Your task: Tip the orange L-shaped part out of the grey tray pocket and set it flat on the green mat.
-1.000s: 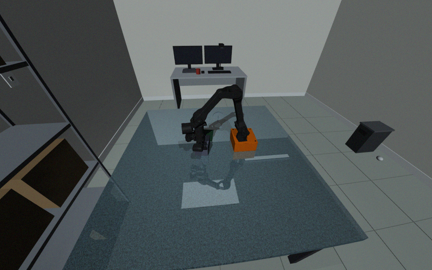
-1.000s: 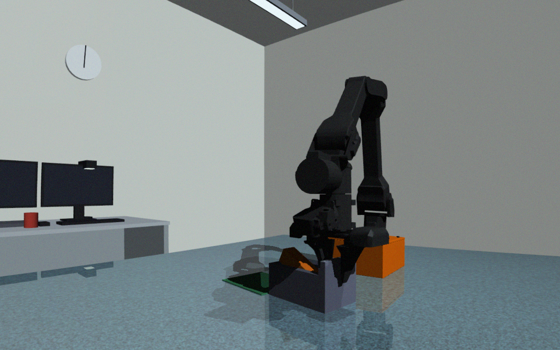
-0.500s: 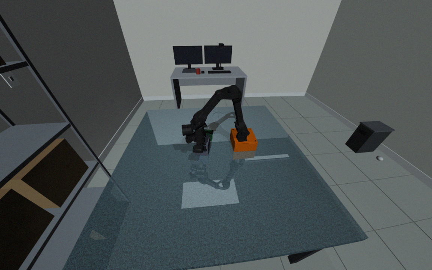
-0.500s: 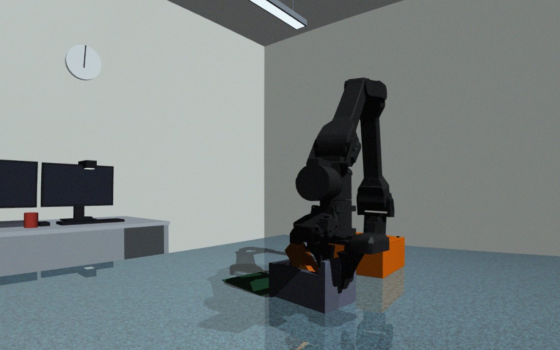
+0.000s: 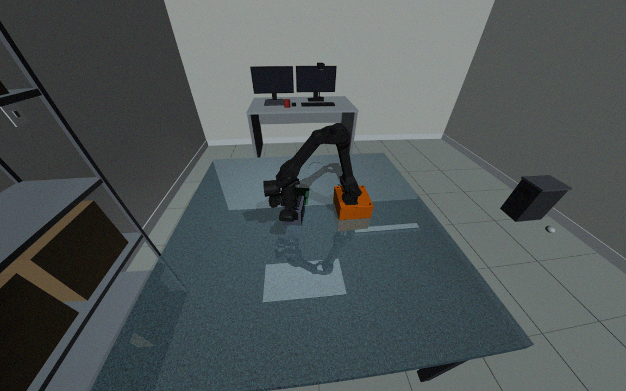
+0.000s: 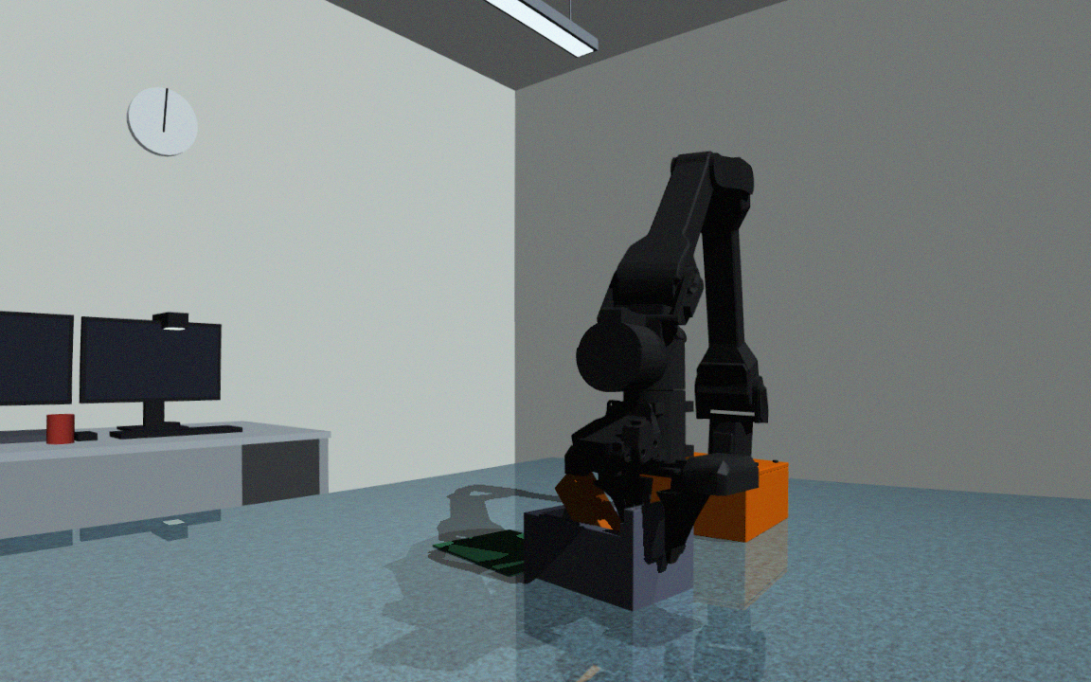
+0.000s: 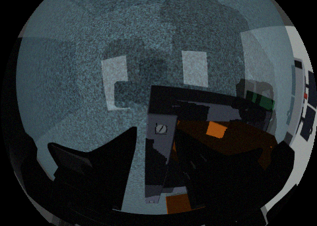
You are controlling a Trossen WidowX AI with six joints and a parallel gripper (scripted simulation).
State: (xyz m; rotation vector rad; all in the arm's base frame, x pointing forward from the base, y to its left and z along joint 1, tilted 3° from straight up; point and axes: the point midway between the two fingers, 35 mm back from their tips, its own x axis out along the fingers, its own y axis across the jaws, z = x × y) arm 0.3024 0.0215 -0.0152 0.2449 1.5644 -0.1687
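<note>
The grey tray stands on the glass table next to the arm's base. The orange L-shaped part is tilted in its pocket, with one end raised above the tray's rim on the side of the green mat. My gripper is down at the tray's other end, with its fingers apart and the tray's end wall between them. One finger reaches down at the tray's near wall. The pressed end of the part is hidden behind the fingers.
The arm's orange base box stands right beside the tray. A desk with two monitors and a red cup is at the back wall. A shelf unit is on the left.
</note>
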